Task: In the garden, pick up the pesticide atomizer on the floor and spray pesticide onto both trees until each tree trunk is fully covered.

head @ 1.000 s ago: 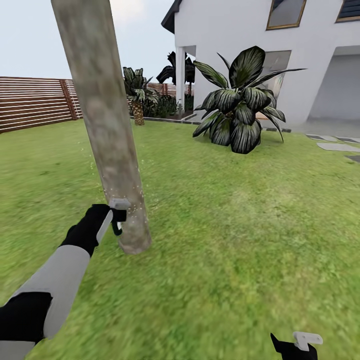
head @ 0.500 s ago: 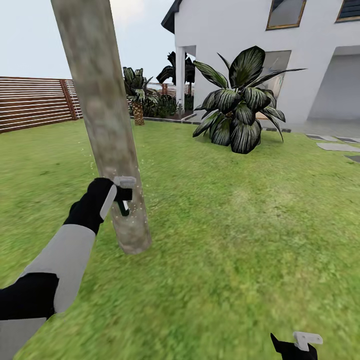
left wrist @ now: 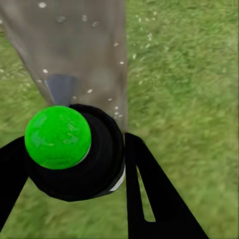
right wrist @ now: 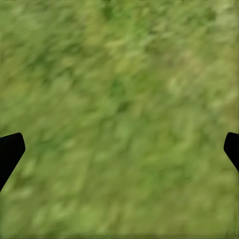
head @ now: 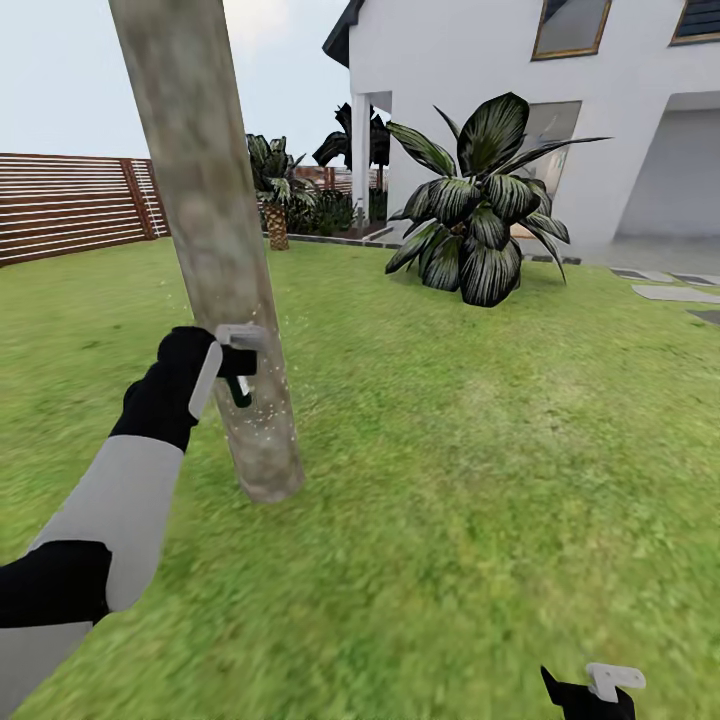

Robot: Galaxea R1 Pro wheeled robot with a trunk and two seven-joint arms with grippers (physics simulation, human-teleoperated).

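Note:
A thick mottled grey-beige tree trunk (head: 200,200) leans up from the grass just ahead of my left arm. My left gripper (head: 240,372) is shut on the pesticide atomizer (head: 241,385), a small dark bottle held right against the trunk's lower part. White specks dot the bark (head: 265,420) around and below it. In the left wrist view the atomizer (left wrist: 74,159) is a black round body with a bright green cap between the black fingers (left wrist: 149,194), with the trunk (left wrist: 74,45) close in front. My right gripper (head: 590,690) hangs low at the right, open over grass (right wrist: 119,149).
A big dark broad-leaf plant (head: 480,220) stands ahead to the right before a white house (head: 600,120). A brown slat fence (head: 70,205) runs along the left, with a short palm (head: 272,200) behind the trunk. Grey stone slabs (head: 680,293) lie far right.
My left arm has lifted the atomizer up along the trunk, from near its base to about a third of the way up. The right gripper has stayed put.

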